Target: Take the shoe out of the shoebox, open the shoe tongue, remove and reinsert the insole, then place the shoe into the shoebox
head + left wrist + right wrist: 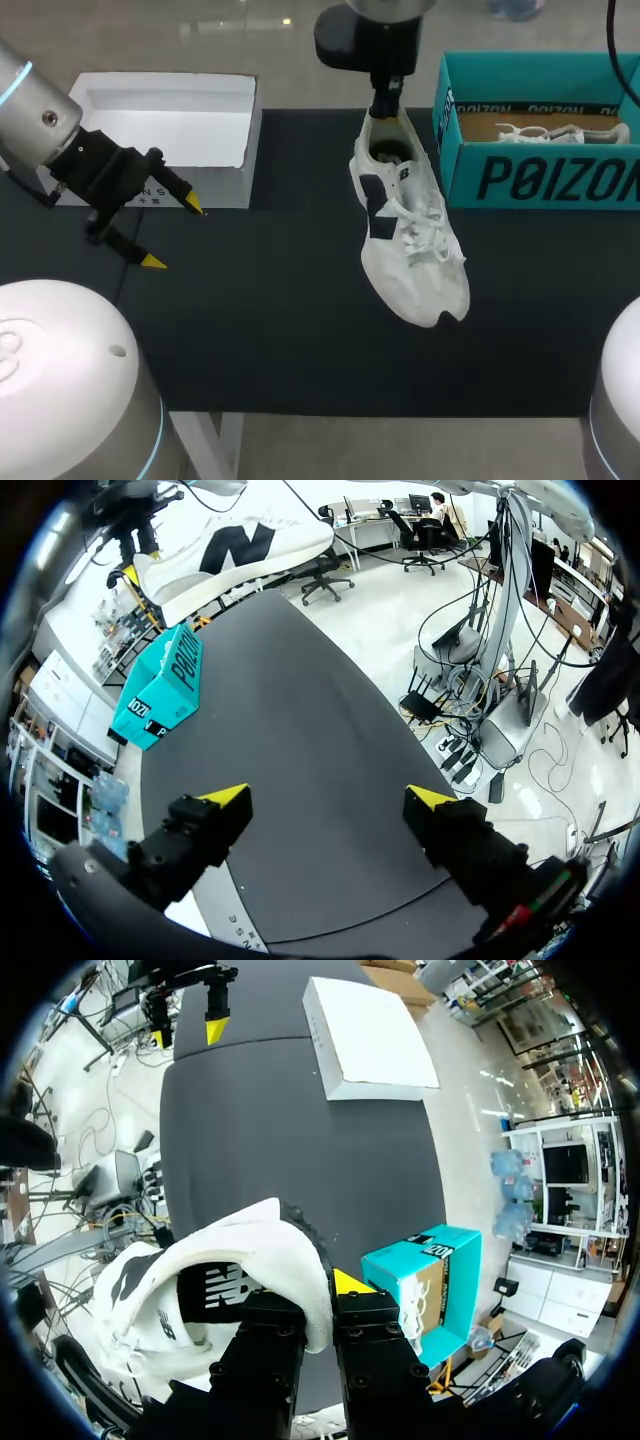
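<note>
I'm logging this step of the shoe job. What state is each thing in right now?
white sneaker: out of the box, held up by its heel collar.
teal shoebox: open, second white shoe lying inside.
white box: on the table, open side up.
left gripper: fingers open, holding nothing.
right gripper: fingers shut on the sneaker's heel collar.

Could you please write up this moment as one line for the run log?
right gripper: shut on shoe, at heel | shoe: out of shoebox, over table | left gripper: open, empty, by white lid
</note>
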Robot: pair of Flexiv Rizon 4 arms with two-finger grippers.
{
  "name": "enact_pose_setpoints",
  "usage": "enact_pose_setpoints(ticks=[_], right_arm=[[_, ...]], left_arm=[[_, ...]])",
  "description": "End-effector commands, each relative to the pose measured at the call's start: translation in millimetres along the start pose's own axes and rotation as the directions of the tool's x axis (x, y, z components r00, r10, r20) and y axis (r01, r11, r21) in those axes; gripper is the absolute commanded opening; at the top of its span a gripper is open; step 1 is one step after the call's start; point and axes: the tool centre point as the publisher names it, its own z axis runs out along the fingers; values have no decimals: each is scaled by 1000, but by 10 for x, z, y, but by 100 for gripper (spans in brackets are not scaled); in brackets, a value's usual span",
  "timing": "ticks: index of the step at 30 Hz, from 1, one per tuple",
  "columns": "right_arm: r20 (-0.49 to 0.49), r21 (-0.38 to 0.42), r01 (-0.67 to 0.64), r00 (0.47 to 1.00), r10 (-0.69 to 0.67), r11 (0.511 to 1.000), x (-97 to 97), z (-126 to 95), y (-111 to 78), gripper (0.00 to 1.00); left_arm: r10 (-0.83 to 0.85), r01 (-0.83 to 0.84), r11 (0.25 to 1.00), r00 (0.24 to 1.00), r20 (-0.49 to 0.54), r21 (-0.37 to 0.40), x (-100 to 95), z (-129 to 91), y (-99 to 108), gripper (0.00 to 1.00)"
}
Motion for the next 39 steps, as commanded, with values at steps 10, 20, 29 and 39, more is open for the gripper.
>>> enact_pose_setpoints(ticks=[10,20,29,39], right_arm=[[-2,-5,0,1000,0,1000,-7,4,-27,0],[-2,-5,0,1000,0,1000,-7,4,-27,0],[-2,3,-25,1000,25,1000,-57,25,-68,0],[29,-7,-255,967,255,967,-549,238,-861,0]], left_arm=[[0,0,1000,1000,-3,-3,-6,4,-2,100],[0,0,1000,1000,-3,-3,-6,4,-2,100],[0,0,1000,1000,-3,-3,-6,4,-2,100],[0,0,1000,1000,-3,-3,-6,4,-2,100]])
